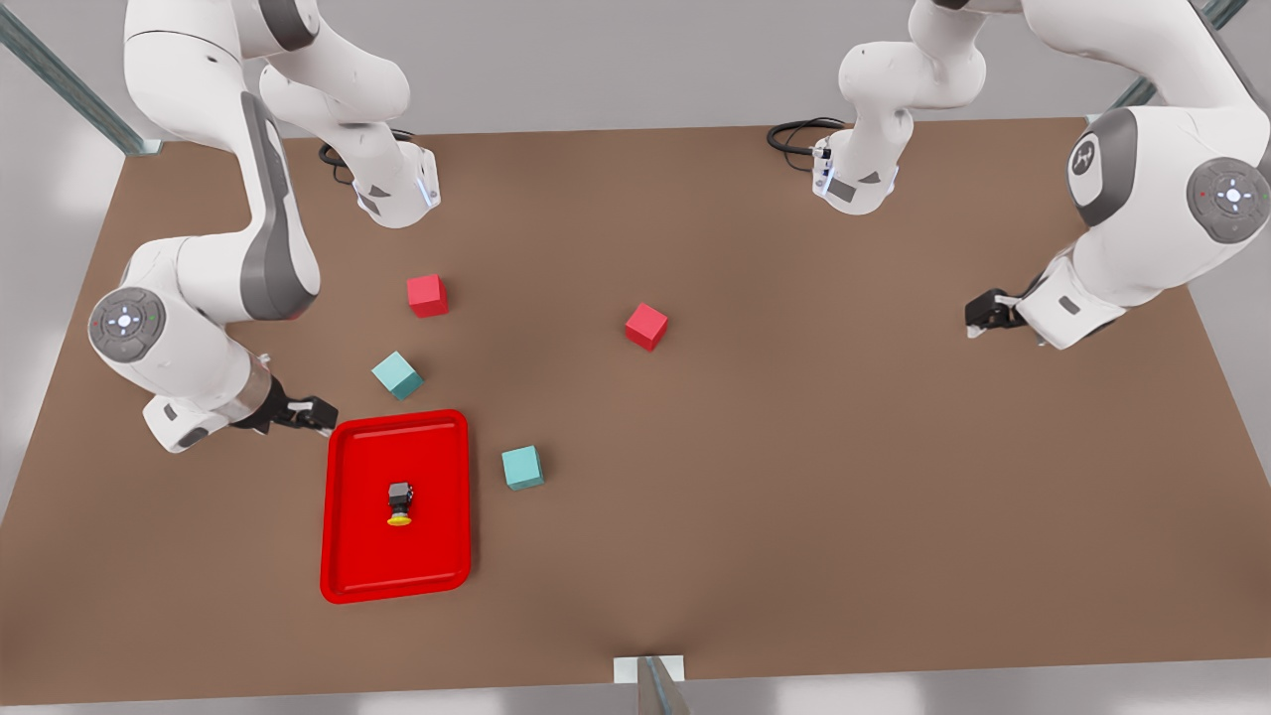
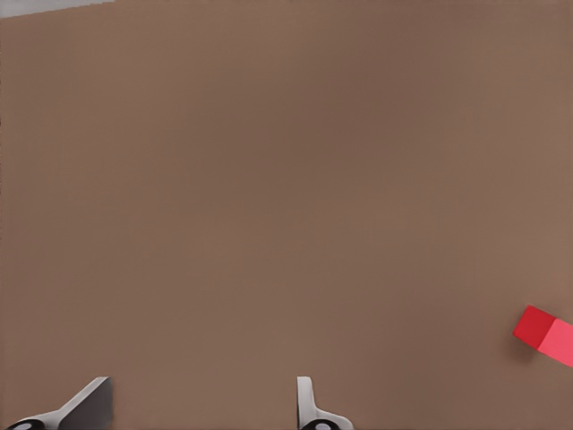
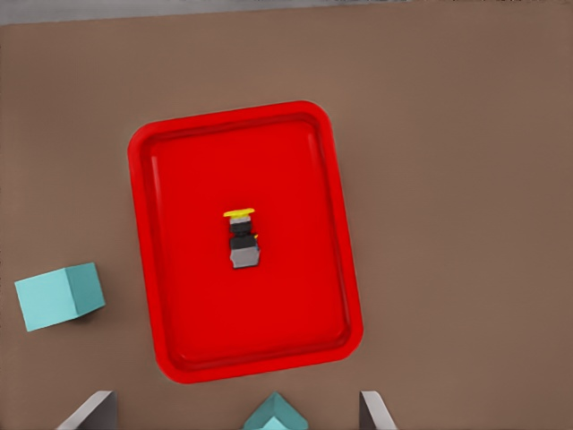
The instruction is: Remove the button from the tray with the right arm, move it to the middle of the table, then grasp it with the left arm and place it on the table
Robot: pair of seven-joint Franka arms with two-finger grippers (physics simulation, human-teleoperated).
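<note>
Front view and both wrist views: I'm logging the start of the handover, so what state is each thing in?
button: lying on its side in the tray, yellow cap toward the near edge, ungrasped.
tray: flat on the table, holding the button.
right gripper: open, empty, just beyond the tray's far corner.
left gripper: open, empty, waiting at the front view's right.
red cubes: resting on the table.
teal cubes: resting beside the tray.

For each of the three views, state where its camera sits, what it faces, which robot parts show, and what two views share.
Front view: high, looking down on the brown table, both arms, the right gripper and the left gripper.
Left wrist view: on the left arm, facing bare table and a red cube; open fingertips show.
Right wrist view: above the red tray holding the yellow-capped button; open fingertips show.
Shared: tray and button, front and right wrist.
</note>
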